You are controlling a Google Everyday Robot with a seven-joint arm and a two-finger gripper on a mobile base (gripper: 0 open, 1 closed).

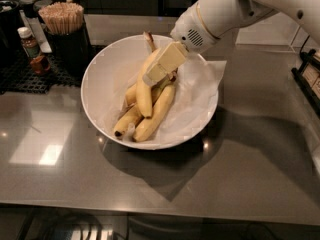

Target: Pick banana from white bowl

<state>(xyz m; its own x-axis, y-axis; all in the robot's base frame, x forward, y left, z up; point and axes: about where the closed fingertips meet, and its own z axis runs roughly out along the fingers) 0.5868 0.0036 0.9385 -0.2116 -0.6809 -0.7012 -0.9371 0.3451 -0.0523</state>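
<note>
The white bowl (100, 79) is wide, shallow and glossy, lined with crinkled white paper (200, 94), and stands on the grey counter. A bunch of yellow bananas (150, 109) lies in its middle, with the brown stem (148, 39) pointing toward the far rim. My gripper (164, 65), cream-coloured on the end of the white arm (220, 11), reaches in from the upper right. It rests against the upper part of the top banana (144, 91). The gripper's far side is hidden behind its near side.
A black holder of wooden stir sticks (62, 19) stands just behind the bowl's left rim. Small sauce bottles (27, 44) stand on a black mat at the far left. A dark rack (307, 79) sits at the right edge. The counter's front edge runs along the bottom.
</note>
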